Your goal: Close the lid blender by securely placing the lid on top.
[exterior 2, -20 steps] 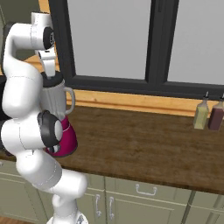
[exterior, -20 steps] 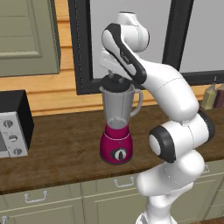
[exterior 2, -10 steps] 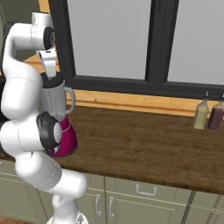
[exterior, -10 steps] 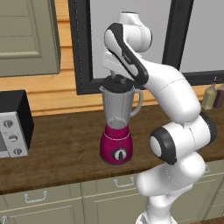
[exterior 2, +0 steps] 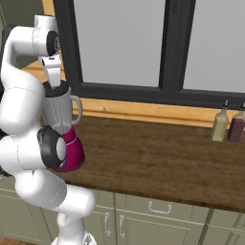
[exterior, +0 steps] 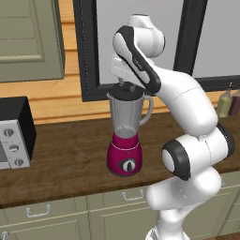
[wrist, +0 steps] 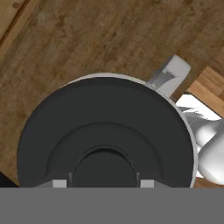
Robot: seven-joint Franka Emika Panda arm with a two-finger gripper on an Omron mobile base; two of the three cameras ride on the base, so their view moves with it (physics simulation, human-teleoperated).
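Note:
The blender (exterior: 124, 154) stands on the wooden counter, a magenta base with a black dial under a tall clear grey jar (exterior: 126, 115). From the other side the blender (exterior 2: 61, 112) is partly hidden behind my arm. The black round lid (exterior: 123, 93) lies at the jar's mouth. My gripper (exterior: 125, 86) comes down from above and is shut on the lid's centre knob. Looking straight down, the lid (wrist: 105, 131) covers the jar's mouth, whose grey rim rings it. The jar's handle (wrist: 168, 73) sticks out at the upper right. My gripper (wrist: 104, 181) clasps the knob.
A black-and-silver oven (exterior: 14, 133) with knobs stands at the counter's left end. Two bottles (exterior 2: 227, 125) stand at the far right by the window sill. The wooden counter (exterior 2: 158, 158) stretches to the right of the blender, with cabinet drawers below.
The upper arm has shifted slightly. The gripper and lid stay at the jar's mouth.

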